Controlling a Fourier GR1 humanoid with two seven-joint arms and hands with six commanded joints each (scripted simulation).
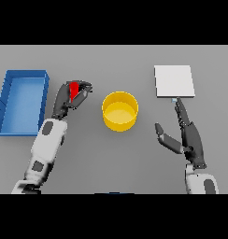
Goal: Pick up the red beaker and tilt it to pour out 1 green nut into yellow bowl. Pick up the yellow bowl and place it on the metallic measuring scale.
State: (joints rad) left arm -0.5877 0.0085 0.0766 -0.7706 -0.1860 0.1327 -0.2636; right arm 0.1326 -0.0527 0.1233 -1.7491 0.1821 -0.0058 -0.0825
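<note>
My left robot hand [71, 95] curled around the red beaker [74, 88] left of the yellow bowl [119, 111], my right robot hand [187, 133] open, fingertips by the scale [174, 80], blue tray [21, 100] at far left

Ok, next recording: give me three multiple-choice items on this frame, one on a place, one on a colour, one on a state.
1. Where does the round yellow bowl stand?
A. On the flat pale metallic measuring scale
B. On the grey table between the two hands
C. Inside the blue rectangular tray

2. What colour is the small beaker?
A. Red
B. Green
C. White

3. How is the right hand?
A. Curled round the bowl
B. Open, holding nothing
C. Pressing the tray

Answers:
1. B, the bowl sits on bare table, left of the scale.
2. A, red shows between the fingers of the left hand.
3. B, its fingers are straight, just below the scale.
</note>
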